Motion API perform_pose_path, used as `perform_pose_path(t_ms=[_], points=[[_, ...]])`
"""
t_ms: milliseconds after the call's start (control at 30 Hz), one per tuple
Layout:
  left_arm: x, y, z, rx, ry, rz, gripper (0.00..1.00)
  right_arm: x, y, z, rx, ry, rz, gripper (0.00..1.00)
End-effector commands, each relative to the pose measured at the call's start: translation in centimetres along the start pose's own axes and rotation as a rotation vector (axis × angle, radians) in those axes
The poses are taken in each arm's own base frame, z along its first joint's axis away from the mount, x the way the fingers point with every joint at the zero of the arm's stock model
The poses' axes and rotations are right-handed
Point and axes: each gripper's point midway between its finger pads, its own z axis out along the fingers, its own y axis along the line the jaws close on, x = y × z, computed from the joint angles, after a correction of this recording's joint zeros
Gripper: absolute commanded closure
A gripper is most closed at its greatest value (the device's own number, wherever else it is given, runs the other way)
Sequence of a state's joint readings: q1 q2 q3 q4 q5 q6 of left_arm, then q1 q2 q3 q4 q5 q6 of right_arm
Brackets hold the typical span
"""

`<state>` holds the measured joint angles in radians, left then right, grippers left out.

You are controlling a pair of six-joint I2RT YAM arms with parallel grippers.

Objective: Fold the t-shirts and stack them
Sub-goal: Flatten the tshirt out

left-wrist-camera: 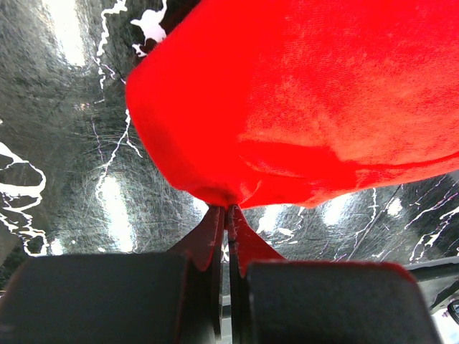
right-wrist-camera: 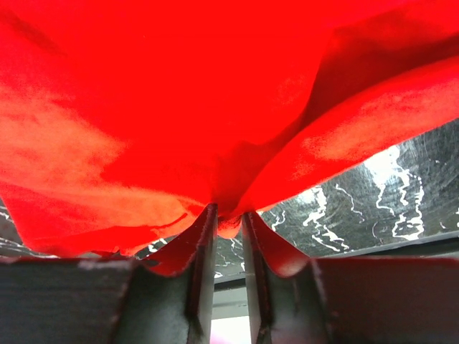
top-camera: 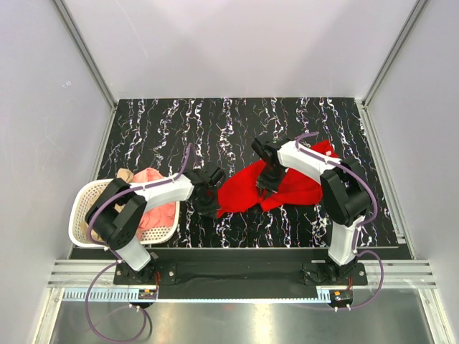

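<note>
Red t-shirt (top-camera: 294,188) lying crumpled on the dark marbled worktop (top-camera: 179,129), right of centre and well apart from the white laundry basket (top-camera: 80,215) at the near left, which holds the salmon-pink t-shirt (top-camera: 154,215) and the tan t-shirt (top-camera: 125,174). The left end effector (left-wrist-camera: 228,209) is closed tight on a thin pinch of red cloth at the garment's near-left tip. The right end effector (right-wrist-camera: 228,213) has its jaws drawn nearly together on a thicker tuck of the same shirt, towards its middle, and creases radiate from that point, so a grip is judged to be made. The garment's long axis runs diagonally, from the narrow near-left tip to a broader mass at the far right. Collar, hem and sleeves cannot be told apart in this bunched state, so its true heading is uncertain. Risks from here: both holds are small pinches on soft cloth, and the right one takes in several layers, so a lift or spread may drag hidden folds along and open the shirt unevenly. If the arms pull apart along the diagonal, the thin left pinch could slip free and drop that end. With the seams unidentified, a fold may be started across the wrong axis.
</note>
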<state>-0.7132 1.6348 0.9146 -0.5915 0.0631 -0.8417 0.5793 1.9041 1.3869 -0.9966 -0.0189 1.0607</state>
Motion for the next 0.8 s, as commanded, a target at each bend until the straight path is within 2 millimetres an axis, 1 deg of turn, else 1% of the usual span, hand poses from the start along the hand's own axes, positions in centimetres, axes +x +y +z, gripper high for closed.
perform_pose_path(t_ms=[0,67,100,133,300,333,367,400,433,500,533,567,600,633,667,700,733,767], points=[[0.0,0.9,0.8,-0.025,-0.014,0.015,1.00,0.4,-0.2,-2.4,-0.027,-0.035,0.014,0.74],[0.0,0.9,0.8,-0.024,-0.013,0.015,1.00,0.6,-0.5,-2.2,-0.024,-0.034,0.018,0.77],[0.0,0.9,0.9,-0.024,-0.013,0.016,1.00,0.7,-0.7,-2.4,-0.026,-0.035,0.020,0.77],[0.0,0.8,0.8,-0.022,-0.014,0.016,1.00,1.1,-0.7,-2.3,-0.030,-0.010,0.021,0.77],[0.1,0.9,0.9,-0.022,-0.010,0.018,1.00,1.4,-1.0,-2.7,-0.039,-0.012,0.024,0.77],[0.1,0.9,1.0,-0.024,-0.010,0.016,1.00,1.5,-1.1,-2.6,-0.038,-0.011,0.021,0.79],[0.1,0.9,1.0,-0.024,-0.006,0.016,1.00,1.4,-1.0,-2.6,-0.043,-0.010,0.021,0.85],[0.1,0.9,1.0,-0.023,-0.007,0.017,1.00,1.5,-1.0,-2.6,-0.046,-0.008,0.019,0.94],[0.1,0.8,1.0,-0.019,-0.008,0.019,1.00,1.8,-1.1,-2.4,-0.044,0.003,0.018,1.00],[0.0,0.9,0.7,-0.024,-0.014,0.031,1.00,1.7,-0.9,-2.6,-0.064,0.001,0.011,1.00],[-0.6,0.9,0.4,-0.032,-0.042,0.040,1.00,1.6,-1.0,-2.9,-0.070,-0.008,-0.009,1.00],[-0.8,0.9,0.0,-0.030,-0.055,0.046,1.00,1.5,-0.9,-3.3,-0.080,-0.022,-0.026,1.00],[-1.2,0.5,-1.3,-0.005,-0.079,0.070,1.00,1.1,-0.9,-4.6,-0.103,-0.053,-0.044,1.00],[-2.5,0.1,-2.6,-0.006,-0.140,0.086,1.00,-0.1,-0.9,-6.0,-0.107,-0.122,-0.079,1.00],[-3.7,0.0,-3.9,-0.016,-0.195,0.099,1.00,-0.7,-2.1,-7.3,-0.074,-0.145,-0.089,1.00],[-4.4,-0.1,-6.4,-0.002,-0.239,0.129,1.00,-1.4,-2.8,-9.6,-0.092,-0.200,-0.115,1.00],[-5.3,-0.5,-8.1,0.011,-0.277,0.140,1.00,-3.1,-3.1,-12.2,-0.101,-0.290,-0.107,1.00],[-7.4,-2.1,-11.6,0.058,-0.364,0.145,1.00,-4.6,-4.8,-13.9,-0.093,-0.326,-0.075,1.00]])
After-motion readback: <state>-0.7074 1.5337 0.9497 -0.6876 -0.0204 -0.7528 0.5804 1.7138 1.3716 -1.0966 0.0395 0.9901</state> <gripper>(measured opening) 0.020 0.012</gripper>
